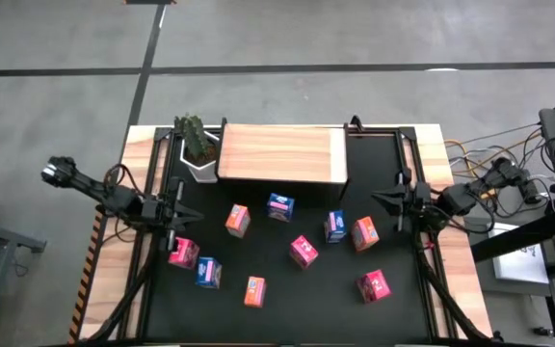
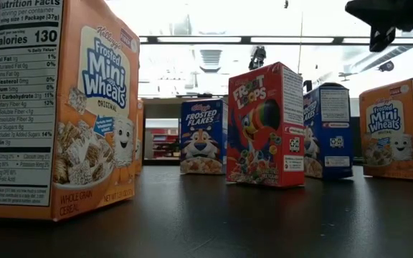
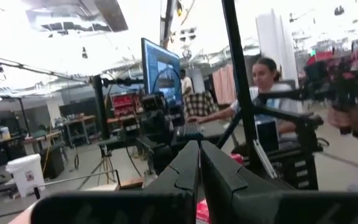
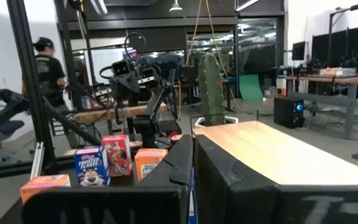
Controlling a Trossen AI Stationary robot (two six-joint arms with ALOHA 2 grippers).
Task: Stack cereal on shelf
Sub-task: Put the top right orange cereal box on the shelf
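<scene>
Handling: the boxes are judged light, stiff and thin-walled, easily tipped or crushed. A grip across the two narrow sides, near mid-height, is advised.
Look: nine small printed cardboard cartons are seen, three orange, three blue, three pink-red. In the low view an orange Mini-Wheats box, a blue Frosted Flakes box and a red Froot Loops box are shown upright.
Location: the boxes are scattered on the black mat, from 8 o'clock round to 4 o'clock, all apart from one another. None is on the shelf.
Shelf: the light wooden shelf is set at 12 o'clock, with nothing on top. A potted plant is just beside it at 11 o'clock.
Left claw: the left claw is held at 9 o'clock on the surface's edge, fingers pressed together, holding nothing.
Right claw: the right claw is held at 3 o'clock, fingers likewise together, empty.
Progress: stacking is judged not yet begun.
</scene>
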